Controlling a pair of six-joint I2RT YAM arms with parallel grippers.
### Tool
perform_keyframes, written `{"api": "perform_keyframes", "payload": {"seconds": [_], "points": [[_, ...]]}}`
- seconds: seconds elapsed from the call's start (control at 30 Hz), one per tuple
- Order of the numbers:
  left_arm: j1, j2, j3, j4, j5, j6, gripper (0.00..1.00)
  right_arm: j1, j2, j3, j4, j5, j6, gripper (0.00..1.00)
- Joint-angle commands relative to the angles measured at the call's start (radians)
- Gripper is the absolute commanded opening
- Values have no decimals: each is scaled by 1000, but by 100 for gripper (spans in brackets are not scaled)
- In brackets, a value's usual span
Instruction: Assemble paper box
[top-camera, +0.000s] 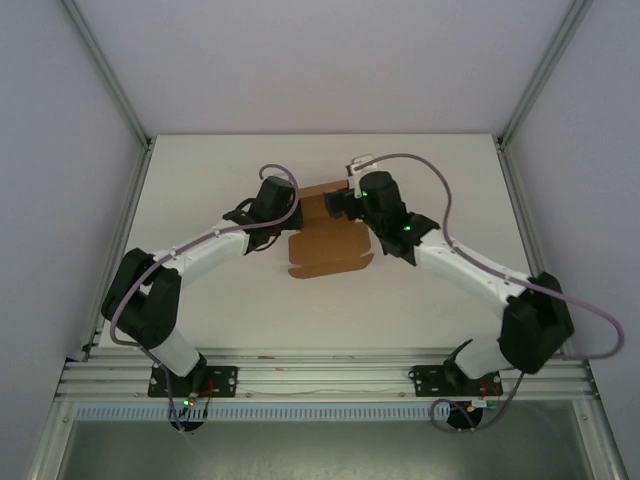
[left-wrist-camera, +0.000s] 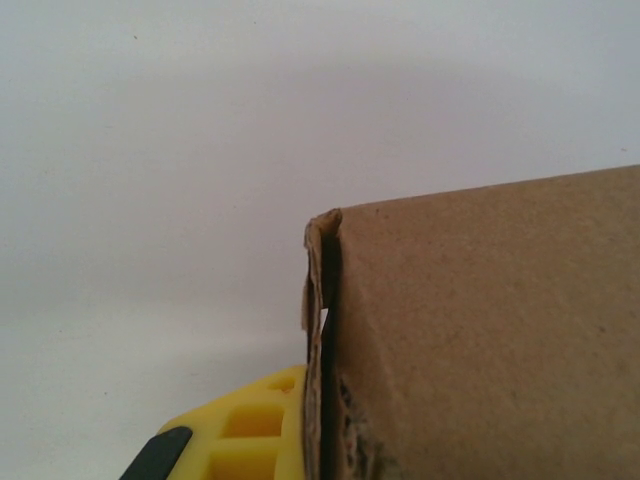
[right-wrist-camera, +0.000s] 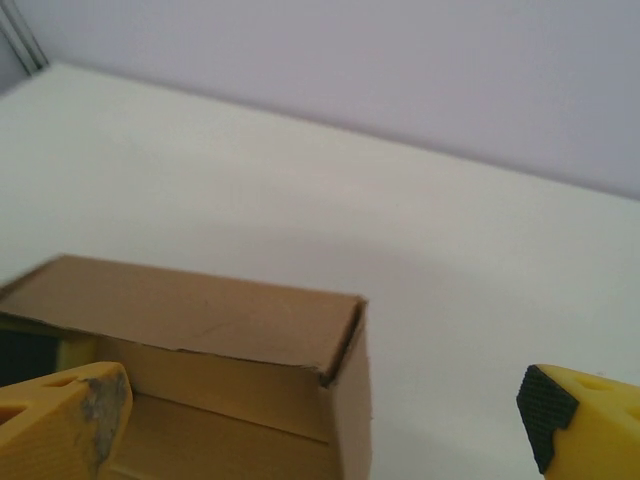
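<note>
paper box, left hand clamped on its wall, one finger hidden, right hand apart

Paper box: plain brown cardboard, matt, faintly fibrous; the cut edge at its corner is frayed and rough. Worktop: white, matt, smooth. Right gripper jaws: yellow moulded plastic with a slight sheen, one scuffed grey. Black pad: finely textured, rubber-like. Frame rails: bare metal.

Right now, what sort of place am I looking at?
Likely a robotics lab test cell: a white table boxed in by aluminium posts and plain walls, with two robot arms bolted at its near edge, working on a cardboard box.
</note>
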Motion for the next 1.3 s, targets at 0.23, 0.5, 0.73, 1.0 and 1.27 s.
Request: {"api": "perform_keyframes", "payload": {"seconds": [0.23,0.5,0.73,1.0,1.27], "points": [[1,-50,66,-228,261,561,0,-137,-282,-145,-214,81,205,100],[-16,68,261,-642,299,952,0,-194,-374,-206,-372,45,232,100],[-99,319,465,-793,11,926,0,-212,-387,-253,-386,78,246,100],[-201,558,591,-772,-333,875,0,-240,-399,-277,-364,71,240,100],[-267,693,615,-660,-473,840,0,-266,-409,-305,-322,64,243,100]]}}
